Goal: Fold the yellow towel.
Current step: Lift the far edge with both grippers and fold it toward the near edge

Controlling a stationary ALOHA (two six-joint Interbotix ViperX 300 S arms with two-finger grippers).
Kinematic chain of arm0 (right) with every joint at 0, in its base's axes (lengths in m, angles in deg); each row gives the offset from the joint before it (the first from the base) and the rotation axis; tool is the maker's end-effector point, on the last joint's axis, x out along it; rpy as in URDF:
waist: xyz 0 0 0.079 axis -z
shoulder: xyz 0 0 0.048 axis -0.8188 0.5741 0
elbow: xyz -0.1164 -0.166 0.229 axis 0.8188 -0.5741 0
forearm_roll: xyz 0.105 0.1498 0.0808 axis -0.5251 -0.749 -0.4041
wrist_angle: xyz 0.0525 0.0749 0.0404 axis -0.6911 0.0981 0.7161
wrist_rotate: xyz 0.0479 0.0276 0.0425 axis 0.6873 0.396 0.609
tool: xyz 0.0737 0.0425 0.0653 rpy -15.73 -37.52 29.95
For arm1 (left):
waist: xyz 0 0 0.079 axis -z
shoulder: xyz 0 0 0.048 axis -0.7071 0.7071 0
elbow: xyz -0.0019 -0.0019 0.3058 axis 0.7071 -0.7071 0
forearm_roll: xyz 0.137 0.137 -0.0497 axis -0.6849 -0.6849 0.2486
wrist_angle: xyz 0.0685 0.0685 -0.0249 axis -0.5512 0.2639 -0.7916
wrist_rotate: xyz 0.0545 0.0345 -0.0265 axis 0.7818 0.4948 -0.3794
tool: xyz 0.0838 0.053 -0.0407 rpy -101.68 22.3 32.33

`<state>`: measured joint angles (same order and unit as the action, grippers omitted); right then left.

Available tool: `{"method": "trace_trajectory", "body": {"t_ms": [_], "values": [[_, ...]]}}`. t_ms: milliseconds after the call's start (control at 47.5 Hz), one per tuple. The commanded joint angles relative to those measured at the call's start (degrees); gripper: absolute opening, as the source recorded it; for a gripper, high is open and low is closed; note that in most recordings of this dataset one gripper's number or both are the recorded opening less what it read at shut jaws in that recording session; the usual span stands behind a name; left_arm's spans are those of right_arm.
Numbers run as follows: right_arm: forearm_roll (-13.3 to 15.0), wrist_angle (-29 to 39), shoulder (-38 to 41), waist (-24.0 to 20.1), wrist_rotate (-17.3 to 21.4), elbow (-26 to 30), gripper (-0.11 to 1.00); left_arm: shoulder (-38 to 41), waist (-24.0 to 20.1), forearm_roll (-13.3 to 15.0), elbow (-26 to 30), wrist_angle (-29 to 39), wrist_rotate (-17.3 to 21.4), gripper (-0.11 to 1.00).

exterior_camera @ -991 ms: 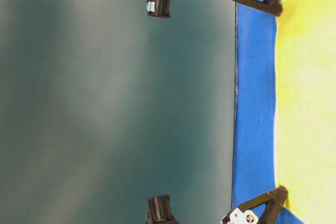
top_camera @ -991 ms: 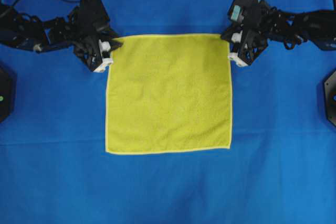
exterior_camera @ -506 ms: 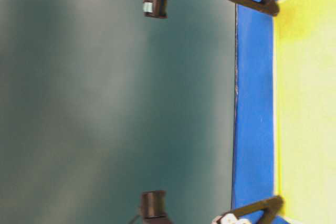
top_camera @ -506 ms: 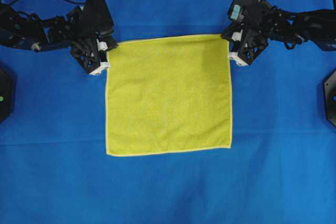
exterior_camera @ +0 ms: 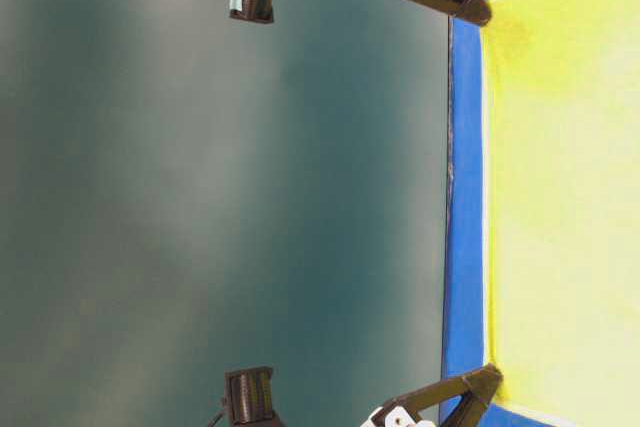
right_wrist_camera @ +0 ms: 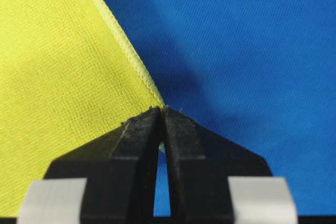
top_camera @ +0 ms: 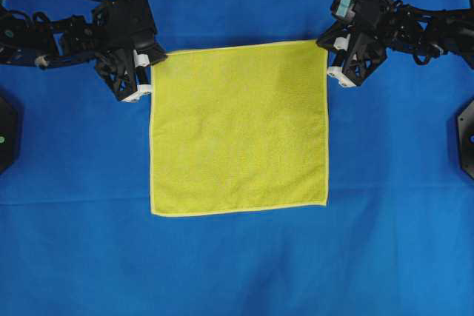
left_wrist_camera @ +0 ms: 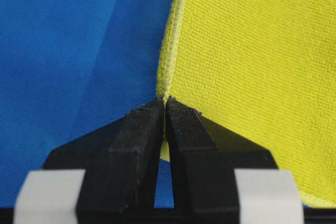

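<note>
Both claws are closed on the yellow towel (top_camera: 238, 127) — the left gripper (left_wrist_camera: 164, 109) and the right gripper (right_wrist_camera: 160, 115) each pinch one far corner, so the far edge can be carried evenly over the blue cloth (top_camera: 237, 264) for a straight fold.

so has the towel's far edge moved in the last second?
Yes. In the overhead view the towel has its held edge further toward the frame's top, while the near edge stays put on the blue cloth. Both hands, left and right, pinch its corners.
</note>
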<state>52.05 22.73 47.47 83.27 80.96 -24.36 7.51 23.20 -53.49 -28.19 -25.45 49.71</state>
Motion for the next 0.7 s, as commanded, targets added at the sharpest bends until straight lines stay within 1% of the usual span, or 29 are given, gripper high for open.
{"method": "trace_trajectory", "body": {"t_ms": [0, 84, 169, 274, 337, 464, 506, 674], "values": [[-0.97, 0.70, -1.76, -0.18, 0.09, -0.09, 0.03, -1.58, 1.23, 0.00, 0.70, -0.09, 0.09, 0.01], [-1.85, 1.32, -2.90, -1.23, 0.09, -0.79, 0.03, -2.20, 2.81, 0.00, 0.62, 0.62, -0.26, 0.01], [-2.99, 1.58, -4.83, -3.43, 0.18, -2.02, 0.03, -3.08, 5.36, 0.00, 0.44, 2.20, -1.05, 0.01], [-4.92, 1.67, -6.94, -6.68, 0.18, -3.43, 0.03, -3.96, 9.32, 0.00, 0.18, 3.96, -1.58, 0.01], [-6.06, 1.85, -8.17, -9.49, 0.18, -4.22, 0.03, -4.57, 12.66, 0.00, 0.26, 5.01, -2.46, 0.01], [-8.88, 2.20, -9.05, -14.68, 0.18, -5.10, 0.03, -4.75, 18.19, 0.09, 0.53, 5.80, -5.19, 0.01], [-10.37, 2.20, -9.05, -16.70, 0.18, -5.27, 0.03, -4.57, 20.30, 0.00, 0.62, 5.89, -6.59, 0.01], [-14.68, 2.11, -8.88, -22.94, 0.18, -5.36, 0.03, -3.96, 26.98, 0.00, 0.97, 5.89, -11.87, 0.01]]}}
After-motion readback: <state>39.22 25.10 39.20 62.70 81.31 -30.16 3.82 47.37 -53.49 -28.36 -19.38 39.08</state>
